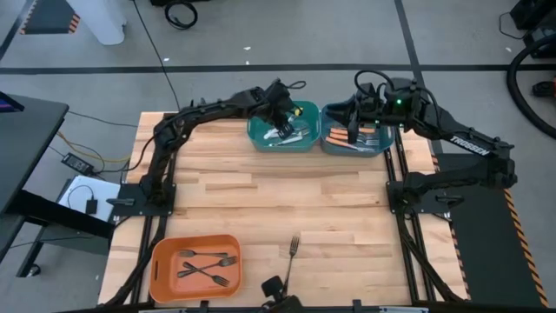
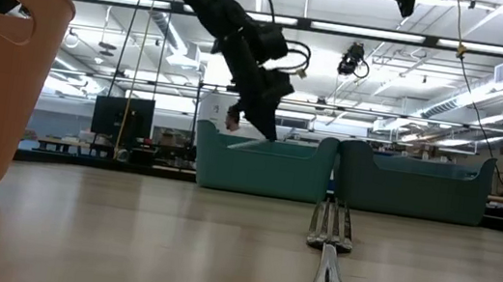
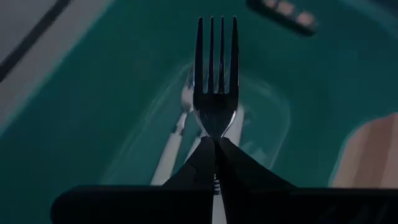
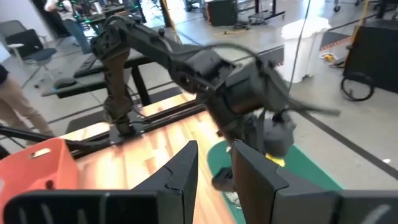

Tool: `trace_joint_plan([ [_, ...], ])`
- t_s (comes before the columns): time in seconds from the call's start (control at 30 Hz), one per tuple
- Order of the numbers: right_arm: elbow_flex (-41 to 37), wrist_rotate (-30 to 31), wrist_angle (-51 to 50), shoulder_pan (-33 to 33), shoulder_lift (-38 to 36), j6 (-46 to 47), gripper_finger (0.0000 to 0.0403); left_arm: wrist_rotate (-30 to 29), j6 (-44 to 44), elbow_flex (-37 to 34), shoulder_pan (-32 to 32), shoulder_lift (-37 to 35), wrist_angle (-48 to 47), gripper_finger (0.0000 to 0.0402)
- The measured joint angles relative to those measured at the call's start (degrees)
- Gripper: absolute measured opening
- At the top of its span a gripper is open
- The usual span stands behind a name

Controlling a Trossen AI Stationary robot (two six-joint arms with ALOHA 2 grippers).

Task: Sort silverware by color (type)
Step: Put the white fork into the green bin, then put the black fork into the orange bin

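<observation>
The step in hand looks like a drop-off: the left gripper (image 1: 283, 111) hangs over the left teal bin (image 1: 259, 139) at the far side of the table, its fingers pinched tight on the neck of a fork (image 3: 216, 74) whose tines point sideways over the bin, as the left wrist view shows (the handle is hidden between the fingers, so its colour cannot be told there). Below it in that bin lie white-handled forks (image 3: 177, 134). The next move, I judge, calls for a small descent and then a release so the fork lands flat among its own kind, not across the rim. The right gripper (image 1: 352, 117) hovers above the right teal bin (image 1: 328, 143) with its fingers a narrow way apart and holding nothing; that bin holds orange-handled forks (image 1: 369, 139). At the near left, the orange bin (image 1: 165, 283) holds a few dark forks (image 1: 208, 263). One fork (image 1: 294, 255) lies loose on the bare table (image 1: 347, 209) near its front edge, tines toward the far side, likely the next to be sorted
</observation>
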Motion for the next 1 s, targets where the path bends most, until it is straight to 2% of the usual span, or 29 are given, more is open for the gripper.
trace_joint_plan([
  [0.27, 0.0, -0.04, -0.64, -2.87, 0.02, -0.9, 0.0103, -0.32, -0.01, 0.05, -0.16, 1.94, 2.39, 0.0022],
  [0.57, 0.0, -0.06, -5.32, -4.3, 0.04, -0.91, 0.0103, -0.39, -0.42, 0.05, 0.13, 1.99, 2.04, 0.0091],
  [0.7, 0.0, -0.07, -6.8, -4.3, 0.04, -2.43, 0.0103, -0.39, -0.44, 0.05, -0.04, 1.89, 1.54, 0.0109],
  [0.8, 0.0, -0.07, -7.5, -4.28, 0.04, -3.84, 0.0103, -0.4, -0.47, 0.05, -0.41, 0.52, -1.02, 0.011],
  [1.0, 0.0, -0.09, -9.39, -4.28, 0.04, -4.34, 0.0103, -0.13, -0.2, 0.05, -0.88, -6.84, -8.94, 0.0106],
])
